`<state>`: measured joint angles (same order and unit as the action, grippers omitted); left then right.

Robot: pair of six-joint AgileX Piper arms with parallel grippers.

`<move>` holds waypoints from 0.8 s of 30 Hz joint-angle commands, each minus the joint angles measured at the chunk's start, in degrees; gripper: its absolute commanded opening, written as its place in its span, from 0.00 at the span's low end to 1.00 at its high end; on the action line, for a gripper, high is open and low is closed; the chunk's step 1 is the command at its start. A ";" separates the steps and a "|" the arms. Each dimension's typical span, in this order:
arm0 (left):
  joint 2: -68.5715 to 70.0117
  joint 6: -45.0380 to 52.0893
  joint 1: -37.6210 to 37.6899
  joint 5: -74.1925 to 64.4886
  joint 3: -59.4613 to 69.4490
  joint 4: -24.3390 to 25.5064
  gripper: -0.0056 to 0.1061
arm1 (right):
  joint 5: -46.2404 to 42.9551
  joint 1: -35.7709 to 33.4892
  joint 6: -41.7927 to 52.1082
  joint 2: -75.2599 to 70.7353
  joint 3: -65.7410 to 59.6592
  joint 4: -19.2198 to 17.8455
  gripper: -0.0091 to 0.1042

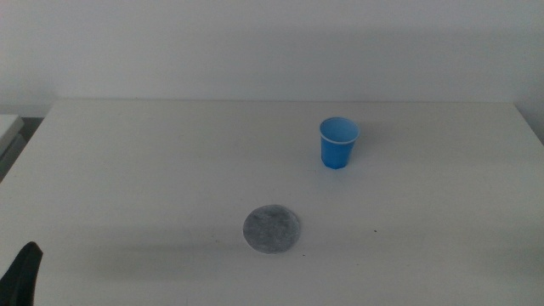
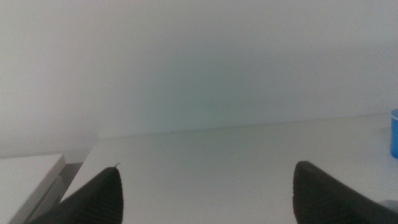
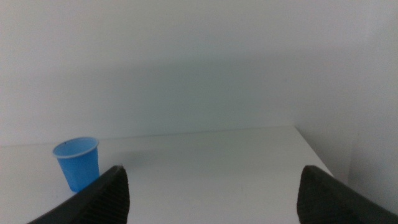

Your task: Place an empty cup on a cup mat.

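Observation:
A small blue cup [image 1: 338, 143] with a thin white rim stands upright on the white table [image 1: 153, 170], right of centre and toward the back. Nearer the front, left of the cup, the round grey cup mat [image 1: 271, 229] lies flat with nothing on it. The cup also shows in the right wrist view [image 3: 77, 163] and as a blue sliver at the edge of the left wrist view [image 2: 394, 133]. My left gripper [image 2: 205, 186] is open over the table's front left; a dark tip of it [image 1: 24, 272] shows in the middle view. My right gripper [image 3: 211, 190] is open, well short of the cup.
A pale wall rises behind the table's far edge. A white ledge [image 1: 8, 127] sits beyond the table's left edge, also seen in the left wrist view [image 2: 28, 180]. The table's right edge [image 3: 323, 155] drops off in the right wrist view.

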<state>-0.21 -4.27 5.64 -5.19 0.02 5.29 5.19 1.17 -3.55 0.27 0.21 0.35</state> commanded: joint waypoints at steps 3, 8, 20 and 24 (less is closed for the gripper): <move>0.21 -0.16 0.10 0.29 -0.02 -0.27 0.89 | 3.55 0.48 0.32 -0.27 1.02 -0.04 0.90; 0.21 -0.16 0.10 0.29 -0.02 -0.27 0.89 | 5.20 0.48 -0.04 5.04 8.19 1.59 0.90; 0.21 -0.16 0.10 0.29 -0.02 -0.27 0.89 | 42.99 0.48 0.61 36.25 39.20 3.48 0.90; 0.21 -0.16 0.10 0.29 -0.02 -0.27 0.89 | 44.09 0.48 0.39 41.01 43.35 4.66 0.90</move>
<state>-0.21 -4.27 5.64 -5.19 0.02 5.29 48.00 1.17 -3.50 39.75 41.84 4.36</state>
